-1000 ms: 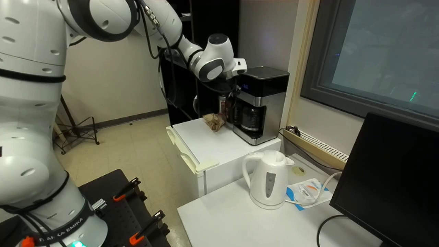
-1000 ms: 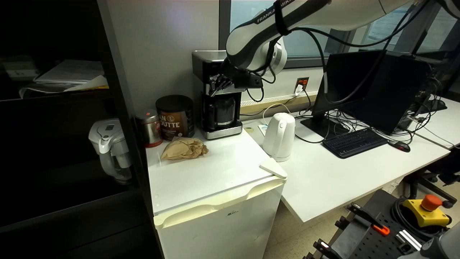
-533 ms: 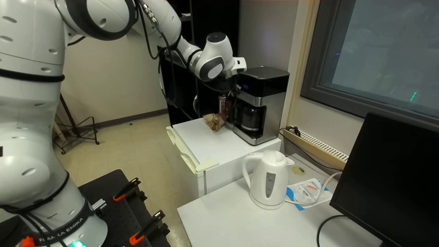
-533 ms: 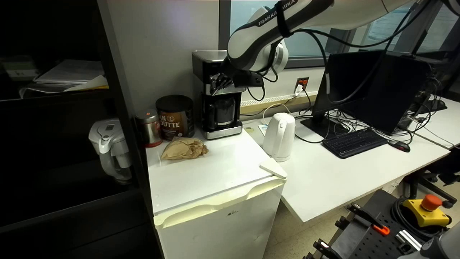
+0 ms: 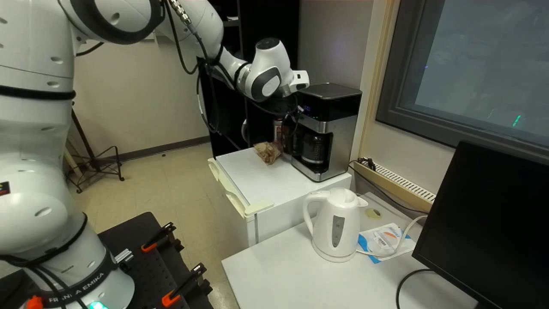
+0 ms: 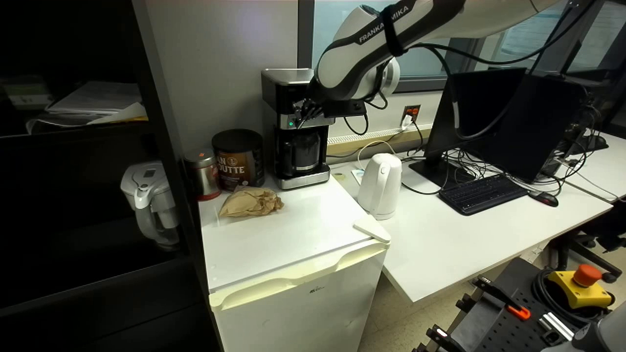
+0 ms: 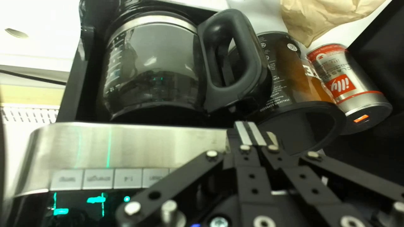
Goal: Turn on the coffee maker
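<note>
1. While the arm (image 6: 352, 63) reaches across the fridge (image 6: 293, 244), the gripper (image 7: 250, 134) sits at the upper front of the coffee maker (image 5: 345, 128).
2. Gripper: fingers (image 7: 243, 134) drawn together, tips side by side — nothing visible held between them.
3. In the wrist view the tips overlap the end of the silver band (image 7: 142, 145) nearest the can (image 6: 238, 161); cannot tell whether they touch it.
4. Coffee maker stands upright on the fridge top, toward the wall (image 6: 220, 73). Carafe (image 7: 154, 66) sits inside it, its handle (image 7: 258, 64) pointing to the can's side.
5. Display (image 7: 94, 205) shows teal lit marks, too unclear to read — partly hidden by the gripper's links (image 7: 172, 182). In an exterior view a green light (image 6: 291, 123) glows on the band, just beside the fingers.
6. Buttons (image 7: 98, 179) run in a row between band and display; labels mostly blurred.
7. Can is just beside the coffee maker; illy tin (image 7: 348, 88) next to the can; paper bag (image 6: 250, 201) lies crumpled in front of both.
8. Kettle (image 6: 379, 188), white, stands upright on the desk (image 6: 440, 254), well apart from the gripper. Packet (image 5: 386, 242) lies beside the kettle. Keyboard (image 6: 481, 193) and monitor (image 5: 493, 227) share the desk.
9. Pitcher (image 6: 151, 195) stands on the black shelf (image 6: 98, 285) beside the fridge.
</note>
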You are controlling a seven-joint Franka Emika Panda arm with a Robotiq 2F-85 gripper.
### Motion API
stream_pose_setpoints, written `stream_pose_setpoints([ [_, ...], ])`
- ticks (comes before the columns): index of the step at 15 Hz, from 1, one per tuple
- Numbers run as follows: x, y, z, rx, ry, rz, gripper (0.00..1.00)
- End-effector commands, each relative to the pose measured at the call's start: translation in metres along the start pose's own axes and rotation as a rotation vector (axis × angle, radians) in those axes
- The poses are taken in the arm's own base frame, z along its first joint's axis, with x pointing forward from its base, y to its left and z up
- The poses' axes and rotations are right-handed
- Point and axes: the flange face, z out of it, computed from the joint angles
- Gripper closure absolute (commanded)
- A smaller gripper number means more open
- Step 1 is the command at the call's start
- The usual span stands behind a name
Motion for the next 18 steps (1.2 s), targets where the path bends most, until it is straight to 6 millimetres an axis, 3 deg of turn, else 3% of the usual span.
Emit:
stream_pose_setpoints([
  [1, -0.012, 0.006, -0.015, -0.035, -0.028, 0.001, 0.96],
  [8, -0.069, 0.013, -0.032, -0.08, -0.157, -0.07, 0.96],
  [18, -0.135, 0.017, -0.071, -0.183, -0.145, -0.27, 0.96],
])
